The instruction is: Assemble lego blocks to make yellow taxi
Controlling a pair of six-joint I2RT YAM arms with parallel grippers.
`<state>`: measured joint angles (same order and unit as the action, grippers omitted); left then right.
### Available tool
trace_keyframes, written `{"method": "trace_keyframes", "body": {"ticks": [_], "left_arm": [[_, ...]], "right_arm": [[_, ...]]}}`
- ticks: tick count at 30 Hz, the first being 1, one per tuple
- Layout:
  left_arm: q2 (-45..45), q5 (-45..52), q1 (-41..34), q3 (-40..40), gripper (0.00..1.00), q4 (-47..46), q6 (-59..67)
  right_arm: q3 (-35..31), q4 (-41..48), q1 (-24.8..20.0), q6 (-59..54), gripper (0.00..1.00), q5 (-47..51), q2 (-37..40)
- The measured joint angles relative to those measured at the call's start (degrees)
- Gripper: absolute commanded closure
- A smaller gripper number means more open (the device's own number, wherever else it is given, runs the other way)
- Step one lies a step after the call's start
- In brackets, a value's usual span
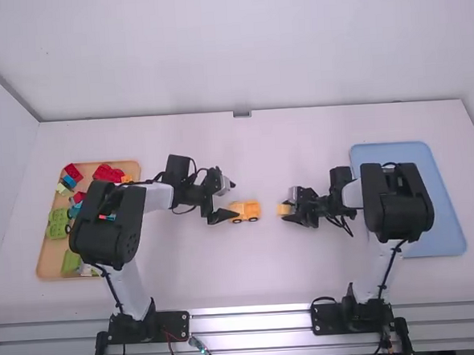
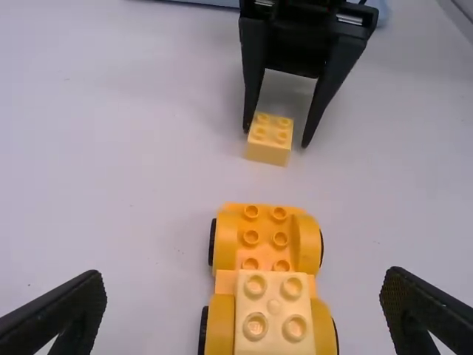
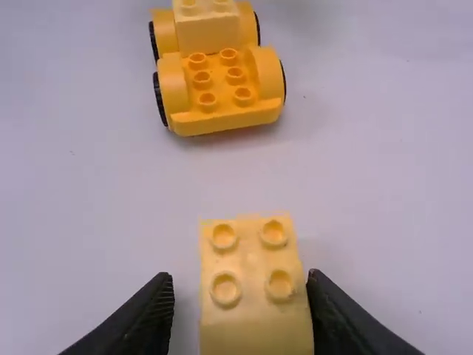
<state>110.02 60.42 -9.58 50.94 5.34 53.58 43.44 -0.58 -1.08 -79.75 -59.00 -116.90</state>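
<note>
In the high view we see the orange-yellow plastic car base (image 1: 247, 210) near the middle of the white counter (image 1: 186, 269), between the left gripper (image 1: 232, 199) and the right gripper (image 1: 290, 207). A small pale-yellow plastic block (image 1: 284, 209) sits well apart from the base, at the right gripper.

The high view also gives us the surroundings: an orange tray (image 1: 48, 265) on the left, holding red, green, blue and white plastic bricks (image 1: 108, 172), and a light-blue tray (image 1: 434, 242) on the right.

The left wrist view adds detail we cannot make out from above. The left jaws stand wide apart, either side of the base's near end, where a second pale-yellow block (image 2: 273, 325) is mounted, studs up. Six bare studs line the rest of the base, with black wheels (image 2: 212, 242) at its sides.

From the right wrist view we look down on the loose block's four studs. The block stands upright between the right jaws, which are apart, one close against its side and the other leaving a gap, so we see no clamp on it.
</note>
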Motion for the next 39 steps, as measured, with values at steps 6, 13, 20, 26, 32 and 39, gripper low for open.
{"method": "trace_keyframes", "body": {"ticks": [6, 13, 20, 26, 32, 39], "left_arm": [[0.0, -0.6, 0.0, 0.0, 0.01, -1.6, 0.0], [0.0, -3.2, -0.5, -4.1, 0.01, 6.9, -0.1], [0.1, -7.8, -3.4, -12.4, 0.01, 26.2, -5.8], [2.9, -9.4, -5.2, -11.7, 0.02, 25.3, -8.2], [5.8, -9.6, -5.3, -7.6, 0.10, 19.1, -6.8], [6.6, -11.4, -6.7, -7.3, 0.30, 21.3, -5.6]], "right_arm": [[0.0, -0.7, 1.7, 0.0, 0.72, -0.1, 0.0], [2.4, -0.3, 1.6, 3.8, 0.73, -1.6, 0.0], [5.9, 1.9, 5.4, 6.9, 0.73, -3.7, 0.0], [10.4, 8.2, 9.1, 7.3, 0.75, -4.3, 0.0], [13.1, 14.5, 11.2, 3.0, 0.78, -4.5, 0.0], [13.1, 14.0, 14.6, 1.6, 0.78, -3.4, 0.0]]}}
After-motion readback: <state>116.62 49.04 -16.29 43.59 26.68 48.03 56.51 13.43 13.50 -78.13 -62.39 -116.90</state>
